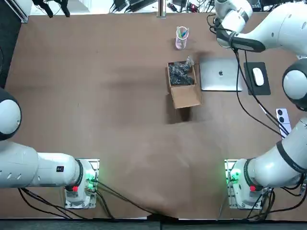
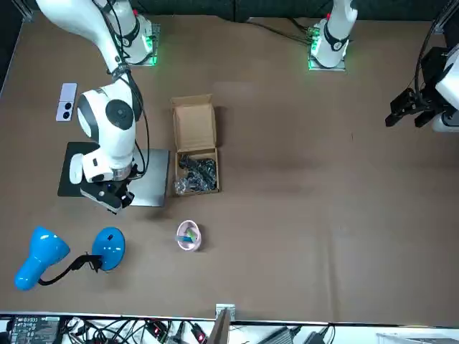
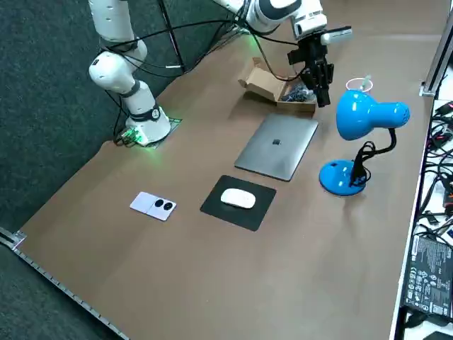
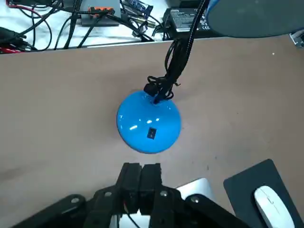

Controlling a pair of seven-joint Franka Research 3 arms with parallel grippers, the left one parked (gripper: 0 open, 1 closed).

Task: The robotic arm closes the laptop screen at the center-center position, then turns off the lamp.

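The laptop (image 1: 220, 74) lies shut and flat on the surface (image 1: 96, 96). The right gripper (image 4: 141, 167), fingers pressed together and holding nothing, hangs above the laptop's far edge. Only bare surface separates it from the blue lamp (image 4: 148, 122) beyond. A cardboard box (image 1: 182, 84) sits just beside the laptop, with a mouse (image 1: 258, 76) on its pad on the other side.

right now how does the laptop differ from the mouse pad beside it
The laptop is silver and the larger of the two; the mouse pad is black and smaller. The laptop's closed lid is bare, while the mouse pad carries a white mouse. Both lie flat, side by side on the table. The right gripper, fingers shut, hangs above the table near the lamp base.
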